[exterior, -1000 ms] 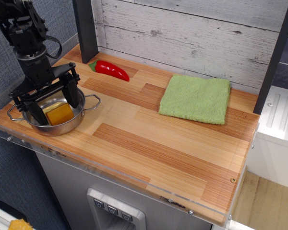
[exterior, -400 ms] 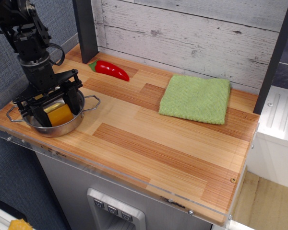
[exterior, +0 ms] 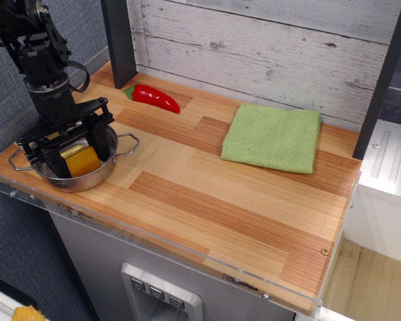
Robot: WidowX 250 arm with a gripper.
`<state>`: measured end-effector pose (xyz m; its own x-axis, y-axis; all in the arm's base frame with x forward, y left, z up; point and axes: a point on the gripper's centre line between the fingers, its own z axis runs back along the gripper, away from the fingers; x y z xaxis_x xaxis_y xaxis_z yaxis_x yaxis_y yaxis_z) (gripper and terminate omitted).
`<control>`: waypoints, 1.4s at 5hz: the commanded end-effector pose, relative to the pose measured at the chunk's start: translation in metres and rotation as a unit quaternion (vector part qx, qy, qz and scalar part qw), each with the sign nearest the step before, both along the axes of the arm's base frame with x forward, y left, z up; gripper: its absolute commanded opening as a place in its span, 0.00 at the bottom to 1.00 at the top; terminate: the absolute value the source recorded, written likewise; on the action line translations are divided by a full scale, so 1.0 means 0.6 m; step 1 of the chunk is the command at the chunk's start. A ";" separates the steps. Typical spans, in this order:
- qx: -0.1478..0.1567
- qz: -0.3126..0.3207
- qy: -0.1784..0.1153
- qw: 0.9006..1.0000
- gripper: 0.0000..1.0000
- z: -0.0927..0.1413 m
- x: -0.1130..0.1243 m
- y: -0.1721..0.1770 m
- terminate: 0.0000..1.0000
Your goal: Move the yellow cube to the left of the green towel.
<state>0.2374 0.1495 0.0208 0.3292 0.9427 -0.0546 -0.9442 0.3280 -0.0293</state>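
The yellow cube (exterior: 82, 160), a small yellow-orange wedge, lies inside the steel pot (exterior: 93, 177) at the left end of the wooden counter. My gripper (exterior: 79, 153) is lowered into the pot with its two black fingers on either side of the cube, one at its left (exterior: 55, 162) and one at its right (exterior: 102, 142). The jaws stand close around the cube; I cannot tell if they touch it. The green towel (exterior: 273, 137) lies flat at the back right of the counter, far from the pot.
A red pepper (exterior: 155, 97) lies at the back of the counter beside a dark post (exterior: 119, 40). A grey plank wall (exterior: 267, 47) runs behind. Bare wooden counter (exterior: 207, 200) lies between pot and towel. A second dark post (exterior: 381, 80) stands at the right.
The gripper has sunk lower into the pot and its fingers have drawn in around the cube. Since 0.4 s ago almost nothing has moved.
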 end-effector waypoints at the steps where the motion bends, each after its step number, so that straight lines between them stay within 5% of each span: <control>1: 0.029 0.014 -0.041 0.999 0.00 0.070 -0.002 0.013 0.00; 3: 0.031 0.032 -0.092 0.995 0.00 0.143 -0.001 -0.020 0.00; 4: -0.017 0.063 -0.120 0.991 0.00 0.170 0.033 -0.046 0.00; 6: -0.101 0.128 -0.147 0.976 0.00 0.151 0.097 -0.093 0.00; 7: -0.085 0.115 -0.144 0.979 0.00 0.118 0.125 -0.108 0.00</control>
<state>0.3128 0.0777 0.0749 0.1386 0.9737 -0.1809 -0.9513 0.0801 -0.2975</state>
